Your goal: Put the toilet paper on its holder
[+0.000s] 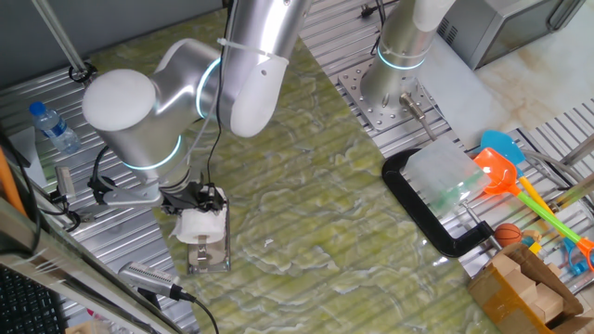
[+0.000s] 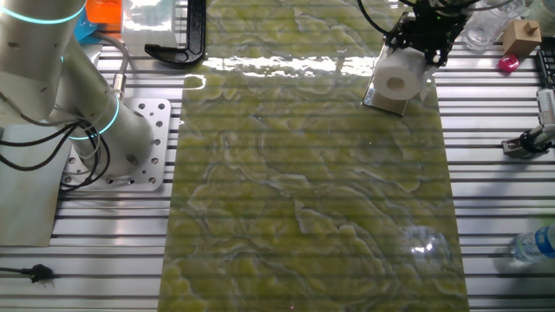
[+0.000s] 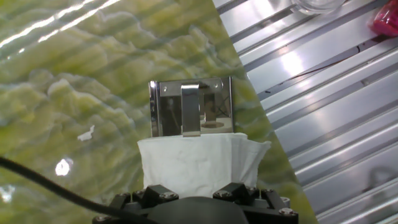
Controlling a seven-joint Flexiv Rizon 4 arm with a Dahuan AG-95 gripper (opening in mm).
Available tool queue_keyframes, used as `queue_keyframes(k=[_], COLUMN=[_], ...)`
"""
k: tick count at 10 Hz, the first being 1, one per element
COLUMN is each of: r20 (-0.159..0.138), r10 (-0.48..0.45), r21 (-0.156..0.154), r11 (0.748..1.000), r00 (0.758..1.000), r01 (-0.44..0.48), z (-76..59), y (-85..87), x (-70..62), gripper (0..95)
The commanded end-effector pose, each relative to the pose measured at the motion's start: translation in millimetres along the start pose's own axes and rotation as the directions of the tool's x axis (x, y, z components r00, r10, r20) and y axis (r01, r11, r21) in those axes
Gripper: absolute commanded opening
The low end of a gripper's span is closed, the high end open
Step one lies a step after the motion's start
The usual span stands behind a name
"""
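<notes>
The toilet paper (image 1: 202, 225) is a white roll held at the near left of the green mat, and my gripper (image 1: 201, 210) is shut on it from above. The roll (image 2: 401, 80) turns its hollow core sideways in the other fixed view, with the gripper (image 2: 411, 61) clamped on it. Directly below lies the holder (image 1: 210, 257), a shiny metal plate (image 2: 379, 101). In the hand view the roll (image 3: 198, 160) fills the space ahead of the gripper (image 3: 196, 190). It covers the near end of the holder (image 3: 166, 111) and the foot of its metal post (image 3: 191, 109).
A large black C-shaped clamp (image 1: 432, 209) lies at the mat's right edge. Plastic toys (image 1: 506, 167) and a cardboard box (image 1: 524, 288) crowd the right side. A water bottle (image 1: 54, 127) lies on the slatted metal at the left. A second arm's base (image 1: 399, 79) stands at the back.
</notes>
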State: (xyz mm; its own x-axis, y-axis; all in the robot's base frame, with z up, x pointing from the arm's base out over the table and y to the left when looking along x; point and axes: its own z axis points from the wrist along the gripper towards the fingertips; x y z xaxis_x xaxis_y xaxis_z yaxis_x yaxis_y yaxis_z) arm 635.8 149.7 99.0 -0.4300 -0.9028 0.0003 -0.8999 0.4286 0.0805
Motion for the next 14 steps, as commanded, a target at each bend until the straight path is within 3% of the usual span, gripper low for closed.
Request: queue_keyframes(k=[1, 14], r20=[0.000, 0.029], r10=[0.001, 0.041], r21=[0.000, -0.004], r11=[1.000, 0.999], r00=[1.000, 0.999], r01=[-0.001, -0.041], z=[-2.1, -1.1], y=[-0.6, -2.6], x=[-2.1, -21.9], gripper=[0.0, 0.0])
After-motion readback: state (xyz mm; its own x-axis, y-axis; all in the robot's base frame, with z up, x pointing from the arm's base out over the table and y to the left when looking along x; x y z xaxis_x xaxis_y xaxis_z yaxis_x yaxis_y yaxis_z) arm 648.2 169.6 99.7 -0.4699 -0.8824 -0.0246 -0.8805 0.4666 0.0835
